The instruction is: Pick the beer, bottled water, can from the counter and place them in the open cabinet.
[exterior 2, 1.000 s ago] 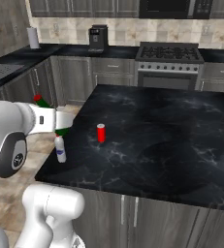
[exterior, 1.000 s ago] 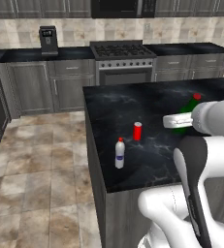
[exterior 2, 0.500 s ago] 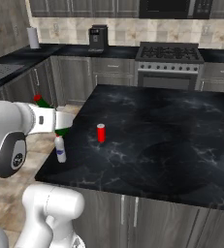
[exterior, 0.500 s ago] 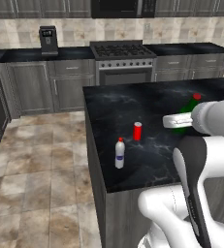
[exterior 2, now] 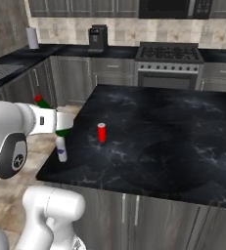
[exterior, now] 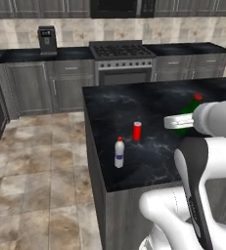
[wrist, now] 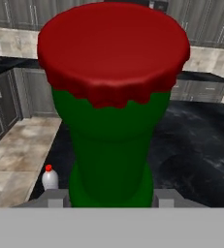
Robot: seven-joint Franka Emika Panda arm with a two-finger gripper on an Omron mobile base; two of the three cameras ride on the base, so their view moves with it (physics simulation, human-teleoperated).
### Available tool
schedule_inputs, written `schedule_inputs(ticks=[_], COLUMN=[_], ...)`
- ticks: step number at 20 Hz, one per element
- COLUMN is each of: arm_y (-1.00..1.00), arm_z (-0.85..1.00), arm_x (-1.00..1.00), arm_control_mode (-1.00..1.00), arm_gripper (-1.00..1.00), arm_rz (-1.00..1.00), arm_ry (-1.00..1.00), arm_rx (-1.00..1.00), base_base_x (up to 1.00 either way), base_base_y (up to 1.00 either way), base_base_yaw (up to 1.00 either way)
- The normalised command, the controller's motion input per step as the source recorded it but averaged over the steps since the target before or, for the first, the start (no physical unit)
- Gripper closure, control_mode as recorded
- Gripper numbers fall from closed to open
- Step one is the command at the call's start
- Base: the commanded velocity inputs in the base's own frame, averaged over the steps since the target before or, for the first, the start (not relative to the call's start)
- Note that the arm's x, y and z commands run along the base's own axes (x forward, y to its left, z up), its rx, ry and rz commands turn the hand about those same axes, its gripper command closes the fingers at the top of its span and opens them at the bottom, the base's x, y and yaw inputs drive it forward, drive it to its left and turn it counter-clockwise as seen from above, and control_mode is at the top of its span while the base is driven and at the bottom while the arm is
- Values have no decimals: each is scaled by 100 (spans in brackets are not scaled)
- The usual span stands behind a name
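The hand [wrist: 111, 201] is clamped on the beer [wrist: 111, 121] — from the camera on the hand the green neck rises straight up between the two small light grey finger tips, which press its sides low down, so the grip sits on the body below the neck, probably because that is where the glass is widest and steadiest. The bottle is dark green with a narrow neck and a red crimped cap, and it looks tilted. In the left base view the beer [exterior: 192, 110] stands out beyond the white wrist, over the far right part of the bench [exterior: 148, 105]; whether its base touches the black marble top or hangs just above it I cannot tell, since the arm covers the lower part. The other two drinks stand apart from it toward the near left corner of the bench: the water bottle [exterior: 119, 153], white with a red cap and a blue label, close to the edge, and the can [exterior: 137, 131], short and red with a silvery top, a little behind and to its right. Both are upright and untouched, so I judge the beer to be the first of the three to go, with the cabinet placement not yet begun.
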Motion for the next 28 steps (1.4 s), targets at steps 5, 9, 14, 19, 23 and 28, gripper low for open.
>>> schedule_inputs(ticks=[5,9,14,19,23,28], arm_y=[0,0,0,0,0,0], arm_z=[0,0,0,0,0,0], arm_x=[0,0,0,0,0,0], arm_control_mode=[100,100,100,100,100,100], arm_gripper=[100,100,100,100,100,100], arm_rz=[0,0,0,0,0,0], arm_ry=[0,0,0,0,0,0], arm_rx=[0,0,0,0,0,0], base_base_x=[-55,-33,-30,-9,-1,0], base_base_y=[-16,-9,-10,-15,-21,-23], base_base_yaw=[-23,-34,-35,-36,-43,-46])
